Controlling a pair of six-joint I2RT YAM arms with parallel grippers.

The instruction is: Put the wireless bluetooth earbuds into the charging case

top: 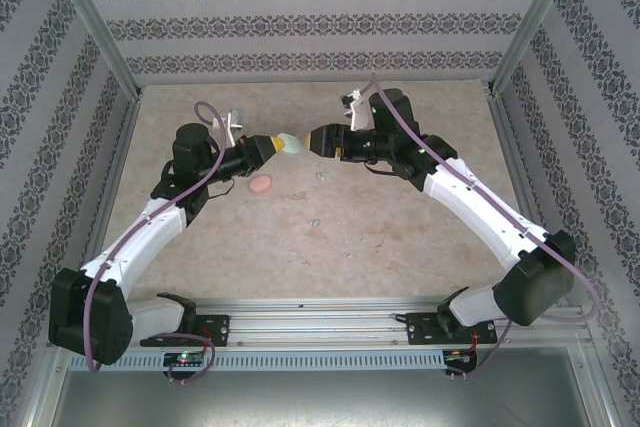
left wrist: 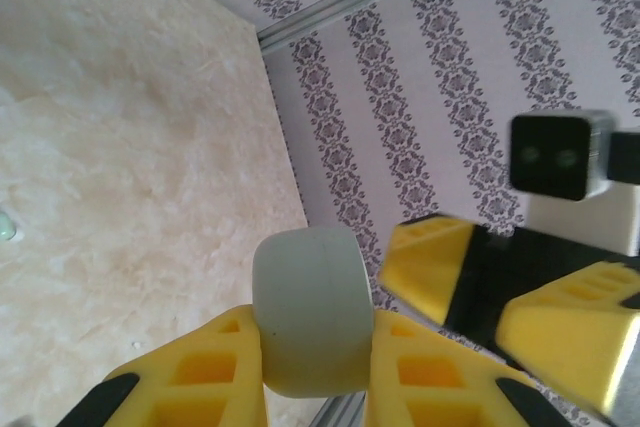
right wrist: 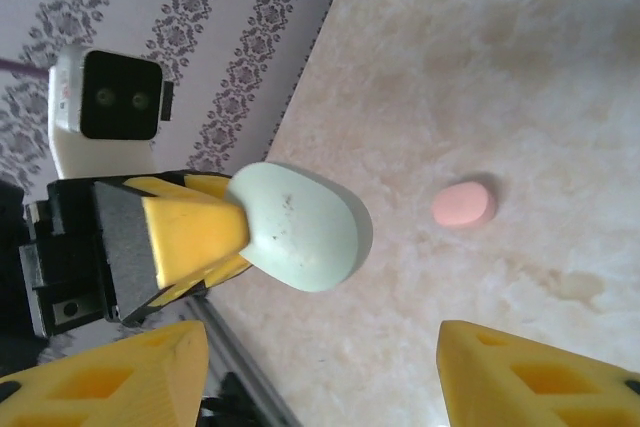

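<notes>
Beige marbled table (top: 420, 247), patterned paper on the walls behind.

Nearest my bases: a tiny pale speck on the table, which I take for one of the earbuds (top: 314, 221). It is too small to be sure. A second speck (top: 320, 175) lies further out, loose on the surface.

Left of that: pink case (right wrist: 463, 205), flat on the table, untouched, apparently shut.

Above the table, further out: left gripper (left wrist: 312, 347) is clamped hard on the pale green case (right wrist: 305, 232), gripping one end of the oval. The other end sticks out free toward my right side. No seam or gap is readable, so the lid looks closed.

Right gripper (right wrist: 320, 377): jaws spread wide, nothing in them, facing the free end of the green case and close to it but not touching.

Step in hand, as I judge it: presenting the green case in mid-air so it can be opened. No bud is in it yet.

Next move calls for: right fingers to close on the free end only, without knocking the case askew in the left grip. The lid must then come open before any bud is fetched.
</notes>
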